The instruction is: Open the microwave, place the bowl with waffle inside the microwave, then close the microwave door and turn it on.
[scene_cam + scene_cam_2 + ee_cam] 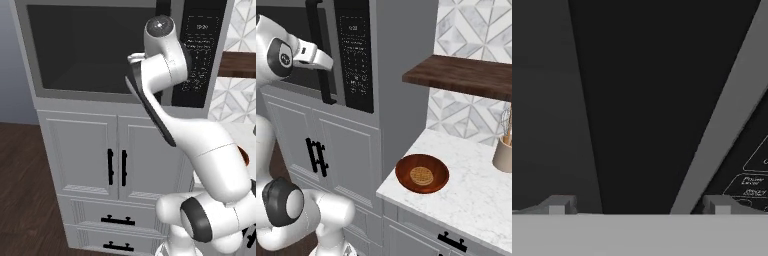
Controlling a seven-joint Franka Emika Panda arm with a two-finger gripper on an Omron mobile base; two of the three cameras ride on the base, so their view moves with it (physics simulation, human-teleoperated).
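The microwave (100, 50) is being shown built into the grey cabinet column (95, 150), above the grey panelled cabinet doors (85, 155) with short black handles. The microwave door (90, 47) is being kept closed, flush with the frame, its dark window facing forward. The black keypad panel (356, 55) is being seen to the right of the door, with the long vertical black bar handle (318, 50) just beside it. The white arm (200, 150) is being raised in front of the microwave, its hand being held at the handle.

In the hand view, the gripper (639, 206) is being held spread apart, with the dark handle bar (647, 100) lying between the two fingertips (559, 205); no contact with it can be made out.

The bowl with waffle (422, 173) is being left on the marble counter (476, 195), near its left edge, to the right of the microwave and below the wooden shelf (471, 75). A utensil holder (503, 152) is being seen at the counter's far right.
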